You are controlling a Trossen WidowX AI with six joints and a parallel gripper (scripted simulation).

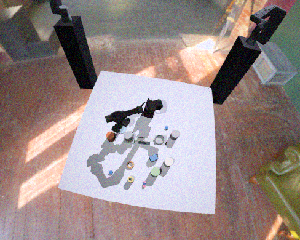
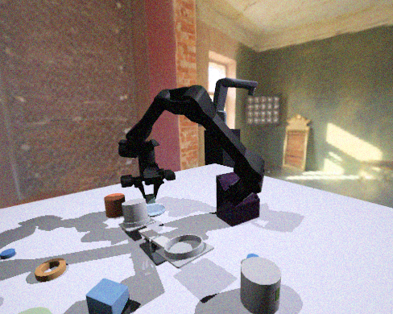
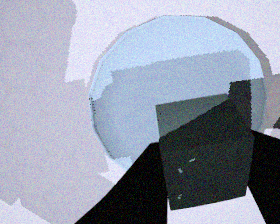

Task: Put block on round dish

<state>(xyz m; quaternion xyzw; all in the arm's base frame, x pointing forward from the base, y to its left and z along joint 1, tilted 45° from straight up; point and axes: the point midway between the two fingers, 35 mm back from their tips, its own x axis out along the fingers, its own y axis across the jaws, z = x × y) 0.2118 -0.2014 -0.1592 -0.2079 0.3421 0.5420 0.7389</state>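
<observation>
My gripper (image 2: 150, 196) (image 3: 198, 145) is shut on the dark greenish block (image 2: 150, 199) (image 3: 208, 175). It holds the block low over the pale blue round dish (image 1: 123, 130) (image 2: 158, 209) (image 3: 176, 45); whether the block touches the dish I cannot tell. One grey cup (image 1: 129, 136) (image 2: 135, 212) stands on the balance's end nearer the dish. The other end of the balance (image 1: 148, 140) (image 2: 160, 241) bears only its empty round rim. The other grey cup (image 1: 174, 134) (image 2: 260, 282) stands upright on the table, beyond that empty end. No cup is above the dish.
A red-orange cylinder (image 1: 110, 136) (image 2: 114, 205) stands close to the dish and the balance's cup. A blue block (image 1: 153, 157) (image 2: 108, 295), a green cylinder (image 1: 155, 171) and a cream cylinder (image 1: 168, 161) stand on the balance's far side from the arm.
</observation>
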